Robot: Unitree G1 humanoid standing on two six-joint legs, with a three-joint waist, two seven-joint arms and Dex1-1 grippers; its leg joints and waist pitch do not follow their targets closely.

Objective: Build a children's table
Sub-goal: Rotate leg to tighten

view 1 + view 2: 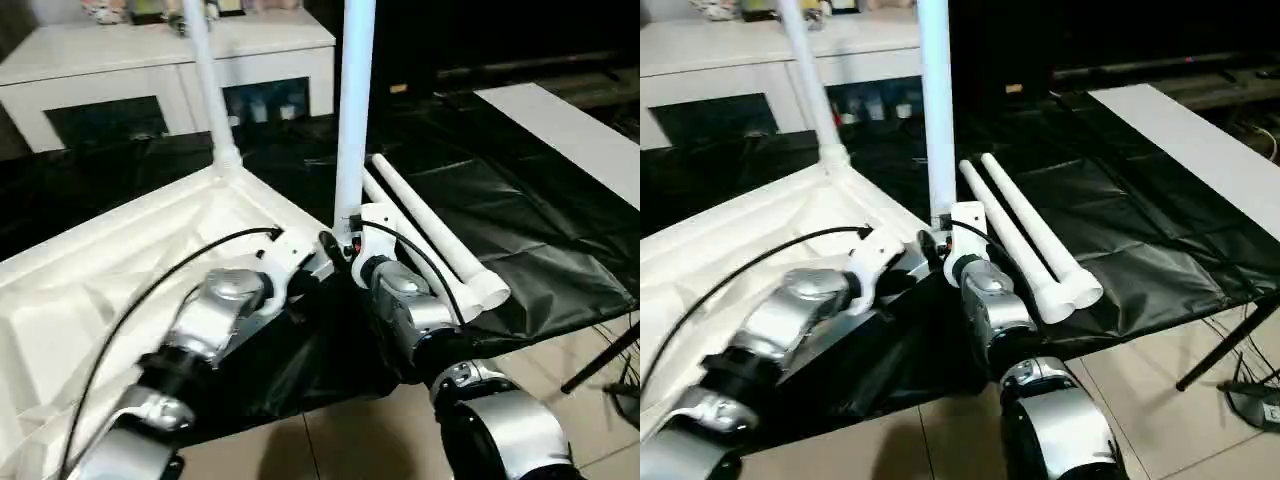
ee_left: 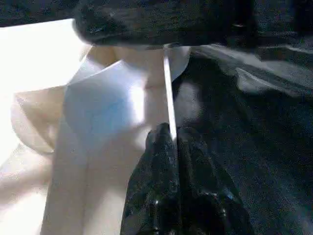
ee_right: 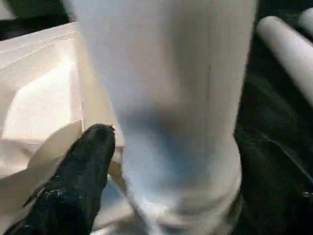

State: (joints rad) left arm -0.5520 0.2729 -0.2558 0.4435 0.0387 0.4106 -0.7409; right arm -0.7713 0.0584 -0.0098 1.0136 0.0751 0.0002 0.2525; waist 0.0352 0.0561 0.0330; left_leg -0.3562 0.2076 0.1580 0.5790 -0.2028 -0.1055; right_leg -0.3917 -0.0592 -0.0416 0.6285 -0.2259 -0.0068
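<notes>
- A white cabinet (image 1: 170, 75) with glass doors stands at the far left, behind black sheeting (image 1: 520, 220) spread over a table
- The white tabletop (image 1: 120, 260) lies upside down on the sheeting at left, ribbed underside up
- One leg (image 1: 208, 85) rises, leaning a little, from the tabletop's far corner socket
- The left gripper (image 2: 171, 142), fingers pressed shut, sits at the tabletop's near corner, its tips against a thin white rib (image 2: 168, 93); whether it pinches the rib cannot be told
- A second leg (image 1: 352, 110) stands upright at that near corner, between the two wrists
- The right gripper (image 1: 345, 240) is at the foot of this leg; one black finger (image 3: 80, 181) lies just beside it, and the grip is partly open
- Two more legs (image 1: 440, 240) lie side by side on the sheeting at right
</notes>
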